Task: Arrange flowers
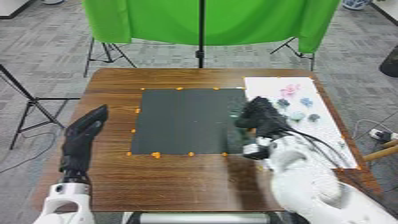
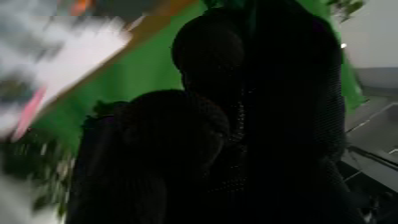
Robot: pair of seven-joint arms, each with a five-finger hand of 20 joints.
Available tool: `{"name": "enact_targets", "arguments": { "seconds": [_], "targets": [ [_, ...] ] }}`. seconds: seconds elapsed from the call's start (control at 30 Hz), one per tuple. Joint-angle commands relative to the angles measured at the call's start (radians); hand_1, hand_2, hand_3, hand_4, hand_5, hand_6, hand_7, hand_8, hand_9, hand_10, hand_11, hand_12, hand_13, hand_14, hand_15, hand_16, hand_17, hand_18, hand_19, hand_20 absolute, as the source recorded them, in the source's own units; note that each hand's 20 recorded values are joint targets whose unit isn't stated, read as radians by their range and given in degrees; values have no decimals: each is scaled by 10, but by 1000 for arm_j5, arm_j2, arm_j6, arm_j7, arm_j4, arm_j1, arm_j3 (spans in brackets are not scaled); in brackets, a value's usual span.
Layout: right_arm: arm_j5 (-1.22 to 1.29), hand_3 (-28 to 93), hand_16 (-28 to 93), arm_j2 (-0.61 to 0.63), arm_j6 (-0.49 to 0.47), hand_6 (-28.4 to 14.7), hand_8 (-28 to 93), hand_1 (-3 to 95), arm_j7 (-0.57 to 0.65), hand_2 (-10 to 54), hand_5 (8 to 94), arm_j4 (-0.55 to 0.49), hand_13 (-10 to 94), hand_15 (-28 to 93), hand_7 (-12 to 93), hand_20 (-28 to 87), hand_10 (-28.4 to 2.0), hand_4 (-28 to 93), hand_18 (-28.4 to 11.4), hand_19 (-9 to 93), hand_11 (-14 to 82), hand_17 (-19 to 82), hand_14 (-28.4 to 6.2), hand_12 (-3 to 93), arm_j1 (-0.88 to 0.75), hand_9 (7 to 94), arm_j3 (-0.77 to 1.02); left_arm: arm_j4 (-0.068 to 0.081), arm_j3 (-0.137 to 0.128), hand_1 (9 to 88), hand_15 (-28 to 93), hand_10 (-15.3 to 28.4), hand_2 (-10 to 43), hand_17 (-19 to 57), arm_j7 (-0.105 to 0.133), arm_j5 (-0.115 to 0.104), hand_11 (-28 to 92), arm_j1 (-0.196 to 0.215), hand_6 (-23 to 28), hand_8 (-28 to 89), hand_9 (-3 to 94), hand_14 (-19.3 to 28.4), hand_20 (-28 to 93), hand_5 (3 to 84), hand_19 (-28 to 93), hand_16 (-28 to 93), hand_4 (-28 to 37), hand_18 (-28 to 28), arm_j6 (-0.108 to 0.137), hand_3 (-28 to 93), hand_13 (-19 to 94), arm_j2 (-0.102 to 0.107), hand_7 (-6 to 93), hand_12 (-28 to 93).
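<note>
Pink flowers and blue flowers await arranging on white paper, our left hand relaxed, while our right hand pinches something dark.

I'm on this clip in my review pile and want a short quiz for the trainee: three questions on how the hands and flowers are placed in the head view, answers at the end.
1. True or false: the left hand is to the left of the dark mat.
2. Where is the pink flower?
A) on the dark mat
B) on the white sheet
C) on the floor
3. Fill in the gap: of the robot's two hands, the one nearer the pink flower is the ____.

Key: 1 true; 2 B; 3 right hand.
</note>
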Motion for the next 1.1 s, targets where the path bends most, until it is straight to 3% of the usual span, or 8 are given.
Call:
{"name": "enact_targets", "arguments": {
  "seconds": [0.03,0.4,0.67,0.93,1.1],
  "targets": [
    [65,-246,248,-226,-41,-24,260,862,-48,-95,823,184,937,597,289,353,-117,615,-46,932,369,749,-17,366,354,891,-237,41,18,305,79,118,-87,30,-3,-10,99,-1,32,-61,418,131,173,480,7,26,-197,103,17,652,299,1,96,112],
    [240,-251,247,-357,-47,-24,257,861,-27,-95,822,347,937,598,295,355,-118,622,-45,932,370,749,-16,364,486,890,-420,37,36,305,83,119,-90,29,-8,-5,102,1,34,-57,422,130,171,483,9,29,-213,104,11,657,305,2,96,118],
    [242,-258,247,-403,-8,-25,246,860,-36,-95,823,427,937,587,295,346,-121,613,-40,927,367,747,-21,357,493,891,-480,48,61,313,93,121,-85,29,-14,1,107,-23,38,-56,426,133,172,485,9,33,-212,107,-18,647,307,1,96,126],
    [231,-282,247,-418,12,-27,241,855,-25,-95,826,467,937,567,284,327,-132,489,-37,917,361,747,-24,320,473,893,-476,52,66,316,95,126,-82,29,-28,7,107,-30,41,-53,429,136,172,486,8,34,-202,109,-42,640,308,1,96,132],
    [226,-282,249,-412,6,-33,231,796,-29,-95,827,464,937,554,262,320,-141,425,-38,910,376,746,-28,263,472,885,-471,53,63,314,98,125,-83,28,-37,10,106,-28,42,-53,427,141,172,485,8,37,-198,111,-61,639,307,-3,94,134]
  ]
}}
